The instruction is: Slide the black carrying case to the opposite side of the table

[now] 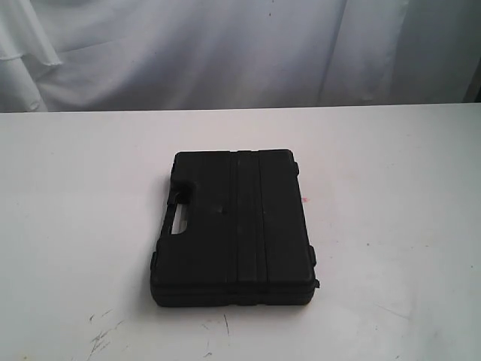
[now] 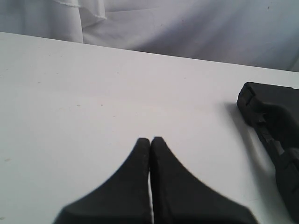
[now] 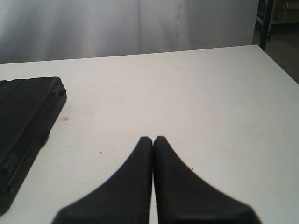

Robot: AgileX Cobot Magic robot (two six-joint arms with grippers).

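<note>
The black carrying case lies flat near the middle of the white table, its handle cut-out facing left in the exterior view. No gripper shows in that view. In the left wrist view my left gripper is shut with nothing in it, over bare table, and the case lies well off to one side. In the right wrist view my right gripper is shut and empty too, with the case apart from it on the other side. A tiny red dot marks the table beside the case.
A white cloth backdrop hangs behind the table's far edge. Dark scuffs mark the tabletop near the front. In the right wrist view the table's side edge drops to a dark floor with a metal frame.
</note>
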